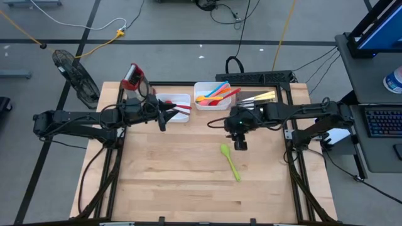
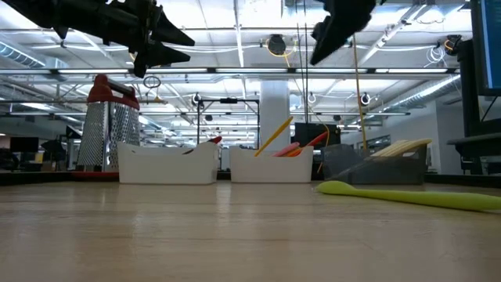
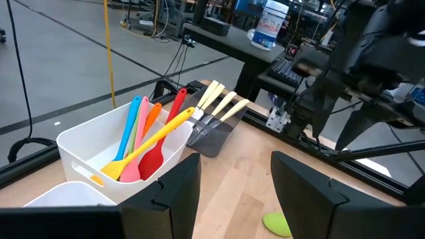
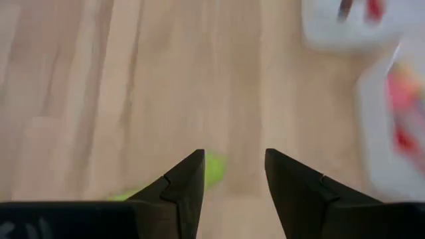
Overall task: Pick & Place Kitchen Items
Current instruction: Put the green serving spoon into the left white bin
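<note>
A green spatula (image 1: 230,161) lies flat on the wooden table (image 1: 176,182), right of the middle; it also shows in the low view (image 2: 407,196). My right gripper (image 1: 240,143) hangs open above its far end, with the green head (image 4: 212,169) seen past its fingers (image 4: 234,156). My left gripper (image 1: 164,118) stands open and empty, raised over the left white tray (image 1: 174,100), which holds a red utensil (image 1: 183,108). The middle white tray (image 3: 99,143) holds several coloured spatulas and spoons (image 3: 149,136). Pale-handled knives (image 3: 219,103) lie in a dark tray (image 1: 260,97).
A red-topped metal grater (image 1: 133,78) stands at the table's far left corner, beside the left tray. The three trays line the far edge. The near half of the table is bare wood but for the green spatula. A desk with a keyboard (image 1: 382,122) stands beyond the right edge.
</note>
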You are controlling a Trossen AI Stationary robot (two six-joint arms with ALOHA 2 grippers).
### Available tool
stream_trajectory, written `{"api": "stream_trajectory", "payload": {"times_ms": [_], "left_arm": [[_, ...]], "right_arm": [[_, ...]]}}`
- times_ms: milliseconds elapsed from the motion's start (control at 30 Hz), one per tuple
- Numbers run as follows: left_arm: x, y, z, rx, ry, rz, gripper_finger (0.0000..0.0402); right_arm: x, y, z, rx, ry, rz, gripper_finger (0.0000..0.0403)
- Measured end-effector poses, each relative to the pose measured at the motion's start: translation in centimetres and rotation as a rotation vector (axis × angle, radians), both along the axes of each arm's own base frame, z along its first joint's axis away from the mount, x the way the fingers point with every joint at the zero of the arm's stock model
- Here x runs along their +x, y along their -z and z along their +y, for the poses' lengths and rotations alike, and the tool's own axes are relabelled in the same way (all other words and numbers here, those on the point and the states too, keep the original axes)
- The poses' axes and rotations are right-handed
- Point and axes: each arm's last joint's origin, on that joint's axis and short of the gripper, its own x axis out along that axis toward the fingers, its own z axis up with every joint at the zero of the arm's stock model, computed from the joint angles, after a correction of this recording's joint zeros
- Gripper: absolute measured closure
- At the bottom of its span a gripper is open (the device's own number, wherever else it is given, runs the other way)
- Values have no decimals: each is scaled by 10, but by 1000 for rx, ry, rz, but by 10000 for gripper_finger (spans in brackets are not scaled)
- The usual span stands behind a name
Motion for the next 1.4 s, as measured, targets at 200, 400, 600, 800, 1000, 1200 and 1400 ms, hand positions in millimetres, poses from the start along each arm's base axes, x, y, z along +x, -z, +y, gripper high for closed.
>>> {"api": "stream_trajectory", "payload": {"times_ms": [200, 400, 600, 800, 1000, 1200, 1400], "left_arm": [[0, 0, 0, 3, -1, 1, 215], [0, 0, 1, 9, -24, 2, 215], [0, 0, 1, 9, -24, 2, 215], [0, 1, 1, 7, -24, 12, 215], [-1, 3, 1, -6, -25, 26, 215], [-1, 2, 1, 52, -15, 43, 215], [-1, 3, 1, 123, -4, 73, 215]], "right_arm": [[-13, 9, 5, 137, 158, 162, 252], [-15, 10, 21, 199, 207, 181, 252], [-10, 15, 35, 249, 251, 185, 252], [7, 36, 52, 221, 335, 218, 252], [24, 69, 65, 201, 515, 265, 252], [32, 99, 75, 218, 687, 355, 252], [31, 118, 76, 236, 840, 456, 252]]}}
